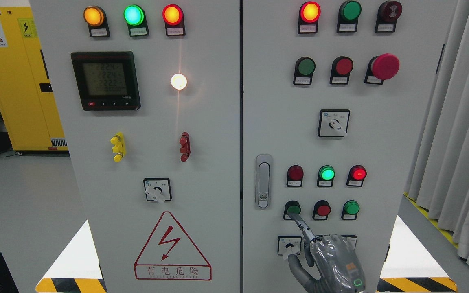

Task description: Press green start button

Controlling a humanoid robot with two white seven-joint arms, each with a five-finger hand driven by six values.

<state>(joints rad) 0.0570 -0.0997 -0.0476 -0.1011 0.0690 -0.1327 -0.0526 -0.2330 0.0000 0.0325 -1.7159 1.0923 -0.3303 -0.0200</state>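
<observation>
**Green start button: finger at the cap, press not confirmed**

Item in hand: green start button (292, 209), bottom row of the right cabinet door (413, 122), leftmost of three, just right of the door latch (263, 181). My right hand (332, 260) comes up from the bottom edge. Its index finger (301, 228) is stretched out straight, with the tip touching or all but touching the button's lower rim; the other fingers are curled in and hold nothing. I cannot tell whether the cap is pushed in. I judge the reach as done; the push itself and the pull-back are left. My left hand is out of view.

Count, working outward:
- Bottom row: three push buttons, namely the green one at my fingertip, a red button (323, 210) and a second green button (351, 208).
- Row above: three lamps, one dark red, one lit green lamp (326, 174), one lit red.
- Below: one selector switch (289, 245) beside my hand; a second plate shows partly behind it.
- Higher on this door: one more selector, two flat buttons, one red mushroom stop button (384, 66), then a top row of three, one lit red.
- Left door: three lit lamps, one meter display (105, 80), one white lamp, two terminal posts, one selector, one warning triangle (172, 247).
- Beyond: one yellow cabinet (18, 81), one grey curtain (458, 122).
</observation>
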